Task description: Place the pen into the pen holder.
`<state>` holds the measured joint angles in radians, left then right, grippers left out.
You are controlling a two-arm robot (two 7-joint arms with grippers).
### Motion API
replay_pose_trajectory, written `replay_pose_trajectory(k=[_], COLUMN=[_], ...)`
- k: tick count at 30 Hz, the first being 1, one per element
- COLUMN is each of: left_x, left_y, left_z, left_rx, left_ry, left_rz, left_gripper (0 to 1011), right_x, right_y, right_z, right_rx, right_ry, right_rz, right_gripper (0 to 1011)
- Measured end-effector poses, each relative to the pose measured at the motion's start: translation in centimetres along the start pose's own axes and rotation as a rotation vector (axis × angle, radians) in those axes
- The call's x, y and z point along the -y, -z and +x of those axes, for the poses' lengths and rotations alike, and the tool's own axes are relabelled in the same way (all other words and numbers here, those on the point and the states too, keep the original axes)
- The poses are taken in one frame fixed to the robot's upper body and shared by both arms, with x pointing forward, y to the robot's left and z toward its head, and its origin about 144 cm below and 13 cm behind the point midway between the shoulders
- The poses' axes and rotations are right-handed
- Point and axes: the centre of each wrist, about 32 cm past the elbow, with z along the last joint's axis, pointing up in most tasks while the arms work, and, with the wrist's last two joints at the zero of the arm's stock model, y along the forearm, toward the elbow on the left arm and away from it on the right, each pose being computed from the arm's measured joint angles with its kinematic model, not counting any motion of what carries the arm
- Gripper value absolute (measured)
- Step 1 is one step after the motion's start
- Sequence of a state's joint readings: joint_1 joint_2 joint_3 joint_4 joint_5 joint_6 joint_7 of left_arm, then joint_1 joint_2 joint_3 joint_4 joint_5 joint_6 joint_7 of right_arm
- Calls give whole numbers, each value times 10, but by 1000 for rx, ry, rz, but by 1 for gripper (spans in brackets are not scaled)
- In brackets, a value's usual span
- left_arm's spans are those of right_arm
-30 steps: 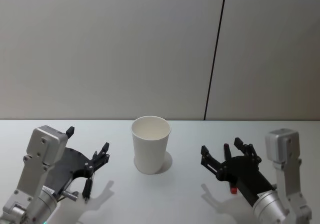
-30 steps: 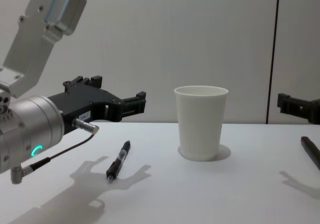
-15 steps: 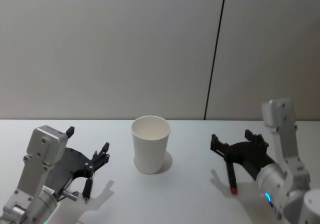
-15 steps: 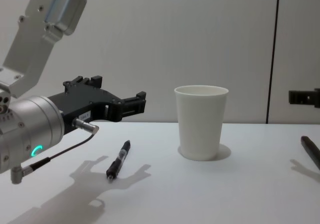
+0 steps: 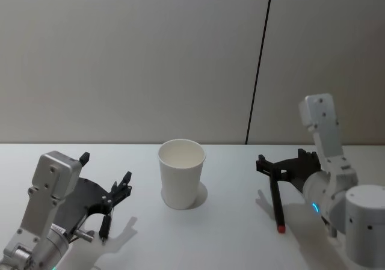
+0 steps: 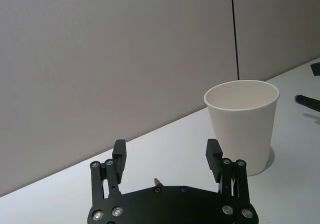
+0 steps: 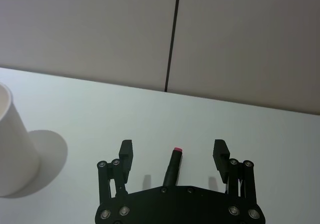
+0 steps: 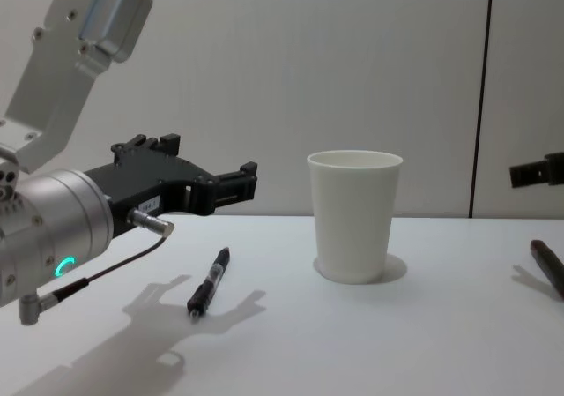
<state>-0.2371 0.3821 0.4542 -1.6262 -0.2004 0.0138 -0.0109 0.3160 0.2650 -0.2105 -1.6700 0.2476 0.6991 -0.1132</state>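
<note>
The empty white paper cup (image 5: 181, 174) is light, and a pen end or a jaw catching its rolled rim would likely tip it or push it across the table (image 5: 228, 240). The pickup is also chancy. The red-ended pen (image 7: 174, 164) lies flat, so jaws that close off-centre or too high could roll it away or pinch it near one end, leaving it to swing. It must also be turned upright before it will drop in. A second, black pen (image 8: 209, 283) lies on the table too, and if both arms head for the cup they could crowd each other.

The right arm (image 5: 328, 180) is bent low over the table with its wrist angled forward. The right jaws are spread wide and hold nothing. The red-ended pen lies below and between them, apart from both, with its red end pointing ahead of them. The cup stands ahead of these jaws and off to their inner side.

The left arm (image 5: 48, 204) hangs in a different pose. The left jaws are also wide open and empty, with the black pen beneath them and the cup ahead.
</note>
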Motion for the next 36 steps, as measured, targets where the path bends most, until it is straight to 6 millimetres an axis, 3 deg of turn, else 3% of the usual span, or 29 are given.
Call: replay_pose_trajectory(k=[17, 36], left_x=[0, 0], left_y=[0, 0], left_z=[0, 0], left_rx=[0, 0], left_ry=[0, 0], left_rz=[0, 0], left_gripper=[1003, 1003], right_x=[-33, -52], right_y=[-3, 9], right_z=[-5, -11], right_rx=[-15, -65], right_ry=[26, 19], right_rz=[-152, -230], right_gripper=[1001, 1001])
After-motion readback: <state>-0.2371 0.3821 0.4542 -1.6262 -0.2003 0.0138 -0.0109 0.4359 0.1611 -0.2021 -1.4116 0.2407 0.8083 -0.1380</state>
